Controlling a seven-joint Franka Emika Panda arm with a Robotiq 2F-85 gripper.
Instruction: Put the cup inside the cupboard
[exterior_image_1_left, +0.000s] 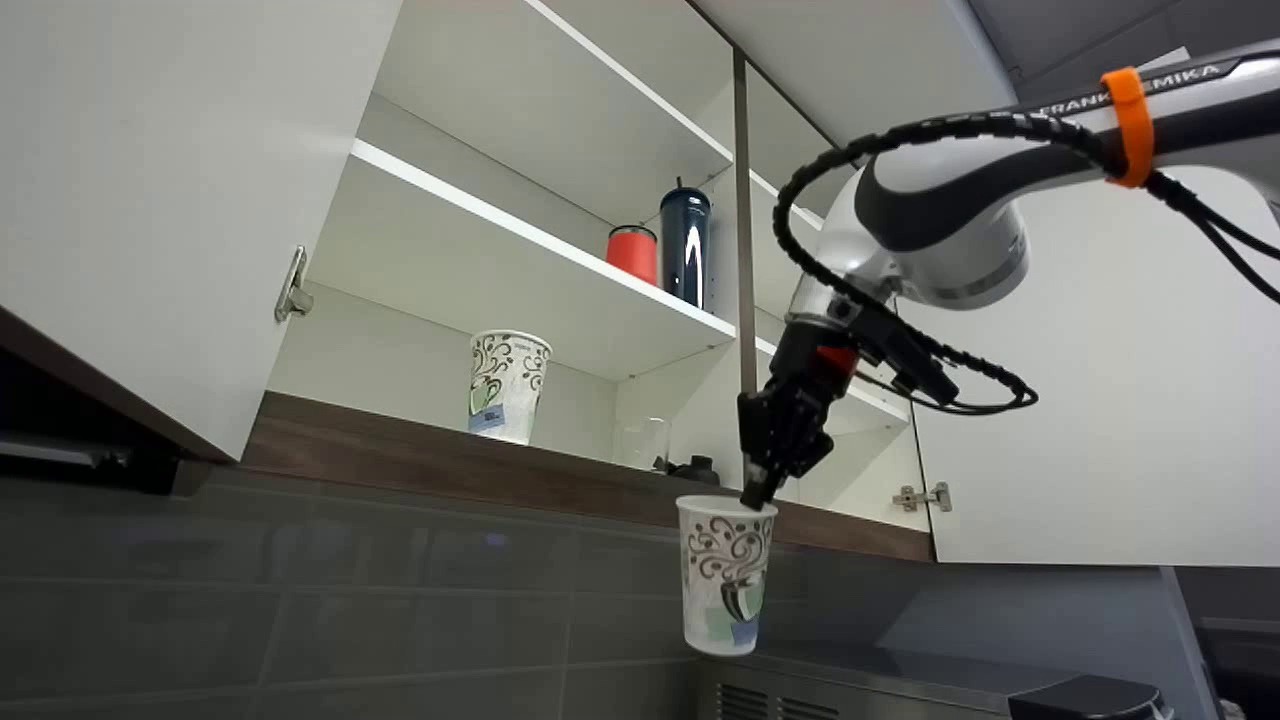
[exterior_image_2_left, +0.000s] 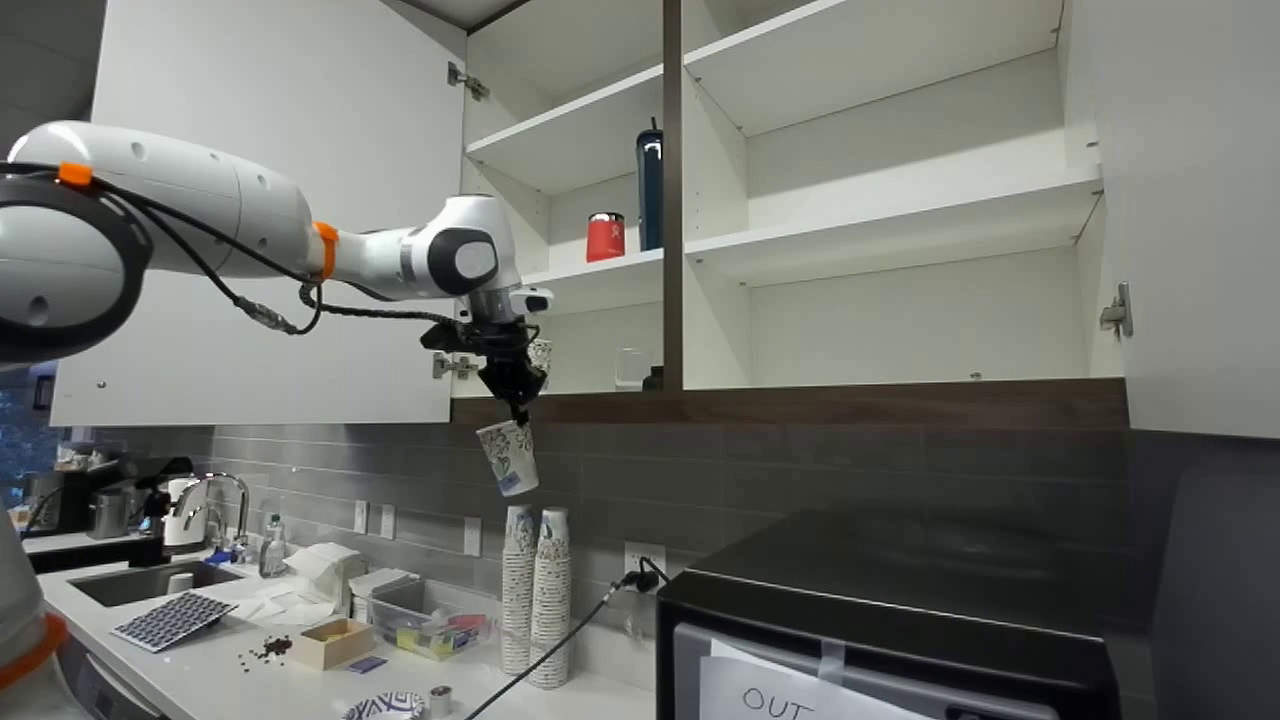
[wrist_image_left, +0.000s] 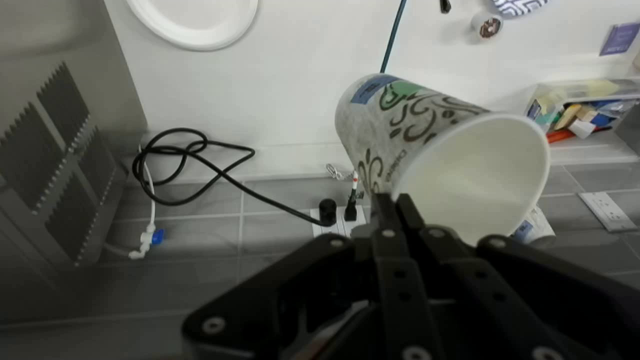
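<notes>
The cup (exterior_image_1_left: 725, 585), a pale paper cup with a swirl and green pattern, hangs from my gripper (exterior_image_1_left: 757, 495). The gripper is shut on its rim, one finger inside and one outside, as the wrist view shows at the fingertips (wrist_image_left: 395, 202). The cup (exterior_image_2_left: 510, 460) hangs tilted in an exterior view, its rim just below the level of the cupboard's brown bottom edge (exterior_image_2_left: 900, 402). In the wrist view the cup (wrist_image_left: 385, 107) shows its open mouth. The cupboard (exterior_image_1_left: 400, 435) has its doors open. A similar white cup (exterior_image_1_left: 508, 390) stands upright on its bottom shelf.
A red cup (exterior_image_1_left: 632, 253) and a dark blue tumbler (exterior_image_1_left: 685, 245) stand on the middle shelf. A clear glass (exterior_image_1_left: 643, 443) is on the bottom shelf. Open doors (exterior_image_1_left: 180, 200) flank the cupboard. Cup stacks (exterior_image_2_left: 552, 600) and a microwave (exterior_image_2_left: 880, 590) are below.
</notes>
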